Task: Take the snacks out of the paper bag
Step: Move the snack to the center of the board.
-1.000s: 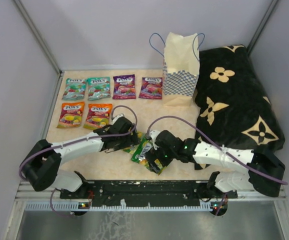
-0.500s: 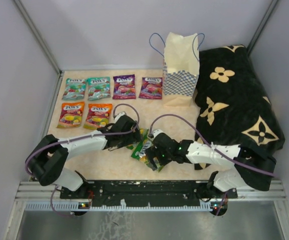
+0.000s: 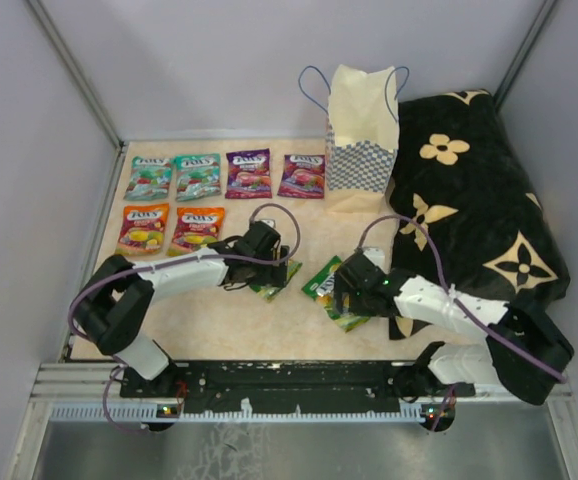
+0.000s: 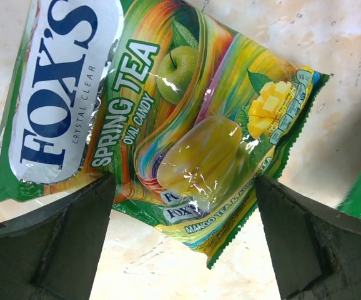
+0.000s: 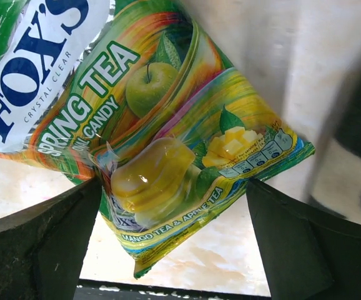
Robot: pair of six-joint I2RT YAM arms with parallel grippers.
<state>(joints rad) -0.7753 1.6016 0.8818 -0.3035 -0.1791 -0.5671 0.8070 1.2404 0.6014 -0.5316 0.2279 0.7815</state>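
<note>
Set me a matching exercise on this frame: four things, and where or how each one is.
1 bag
2 teal packets
3 orange packets
4 left hand

A open, over a green packet
B far row, left end
C upright beside the cloth
D near row, left end

Pairs: 1-C, 2-B, 3-D, 4-A

Tan kraft paper bag with blue-white checkered band [image 3: 362, 150] stands upright at far centre, blue cord handles up. Flat glossy candy packets lie face-up in two rows far left: teal pair [image 3: 198, 177], purple pair [image 3: 248, 173], orange pair [image 3: 143, 229] nearer. Left green Spring Tea packet [image 3: 274, 284] and right green Spring Tea packet [image 3: 322, 281] lie flat near centre, apart.
</note>
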